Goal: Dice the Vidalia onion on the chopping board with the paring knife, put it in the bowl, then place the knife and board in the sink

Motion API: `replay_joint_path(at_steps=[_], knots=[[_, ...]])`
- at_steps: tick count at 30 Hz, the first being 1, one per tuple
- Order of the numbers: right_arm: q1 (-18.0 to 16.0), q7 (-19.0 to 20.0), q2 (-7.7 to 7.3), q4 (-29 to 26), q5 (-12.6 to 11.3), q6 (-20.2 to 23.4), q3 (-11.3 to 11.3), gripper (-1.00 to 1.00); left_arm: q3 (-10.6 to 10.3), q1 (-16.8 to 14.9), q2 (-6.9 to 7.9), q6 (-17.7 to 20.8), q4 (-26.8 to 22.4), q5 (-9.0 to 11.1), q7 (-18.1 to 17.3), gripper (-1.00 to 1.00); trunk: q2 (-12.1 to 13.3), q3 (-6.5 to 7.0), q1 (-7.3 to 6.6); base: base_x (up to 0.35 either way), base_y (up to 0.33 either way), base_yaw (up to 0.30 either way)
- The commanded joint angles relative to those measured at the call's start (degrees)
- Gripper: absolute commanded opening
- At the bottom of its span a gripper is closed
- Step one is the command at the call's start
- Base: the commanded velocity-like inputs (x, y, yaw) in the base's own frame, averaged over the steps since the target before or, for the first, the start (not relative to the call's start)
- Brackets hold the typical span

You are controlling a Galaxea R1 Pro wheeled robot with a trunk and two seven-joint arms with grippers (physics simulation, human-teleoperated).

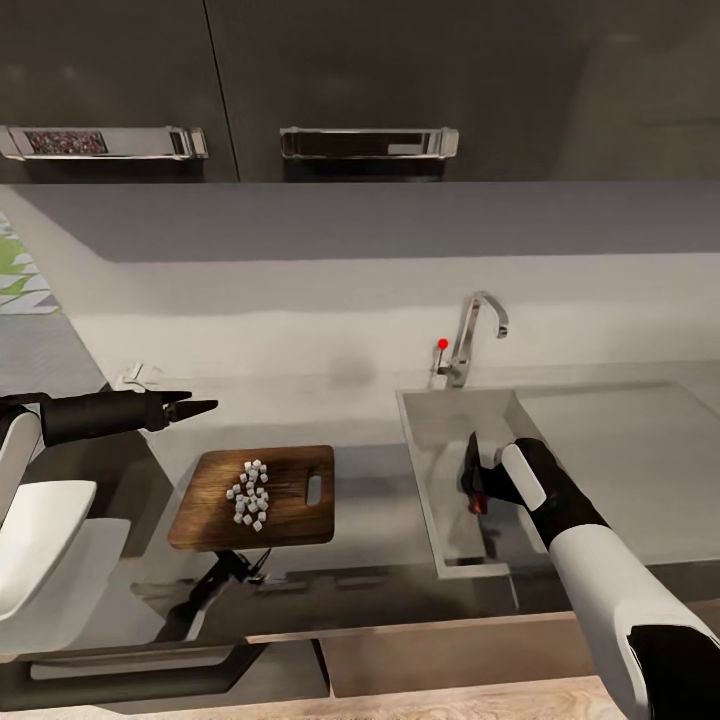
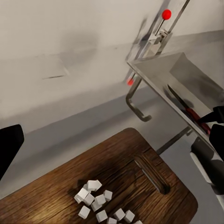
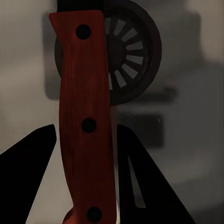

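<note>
Two risks stand out at this stage. First, the diced onion (image 1: 251,493) lies in a loose pile on the chopping board (image 1: 285,520), left of the sink (image 1: 430,470), and the white bowl is in sight at the far left; if the board goes into the basin with the cubes on it, the dice would be lost. Second, the right gripper (image 1: 474,480) holds the paring knife (image 3: 85,121) above the basin, and a release from any height could let the knife bounce or come to rest across the drain (image 3: 135,60). The left gripper (image 1: 190,405) hangs over the countertop (image 1: 370,520) at the far left of the board, fingers wide apart and empty. The right wrist view alone shows the red riveted handle lying between the dark fingers (image 3: 25,177), directly over the round drain. The left wrist view (image 2: 189,112) alone reveals the dark blade running along inside the basin, beside the tap (image 2: 156,35) with its red-tipped lever. The head view alone relates board, sink and both arms.
</note>
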Motion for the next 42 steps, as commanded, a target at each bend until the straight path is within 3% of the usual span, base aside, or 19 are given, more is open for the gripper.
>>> replay_joint_path(at_steps=[1,23,24,42], knots=[[0.0,-0.5,-0.04,-0.1,-0.6,0.1,0.2,-1.00,0.0,0.0,0.01,0.2,0.0,-0.1,-0.3,1.00,-0.1,-0.09,0.01,0.000,0.000,0.000],[0.0,-0.5,-0.04,-0.1,-0.5,-0.2,0.2,-1.00,0.1,-0.1,0.01,0.2,0.0,-0.1,-0.3,1.00,-0.1,-0.52,0.01,0.000,0.000,0.000],[0.0,-0.5,-0.04,-0.1,-0.5,-0.2,0.2,1.00,0.1,-0.1,0.01,0.2,0.0,-0.1,-0.3,1.00,-0.1,-0.52,0.01,0.000,0.000,0.000],[0.1,-0.5,-0.04,-0.6,-0.7,-0.1,0.3,1.00,0.1,0.0,0.01,0.2,0.1,-0.1,-0.3,1.00,-0.1,-0.52,0.01,0.000,0.000,0.000]])
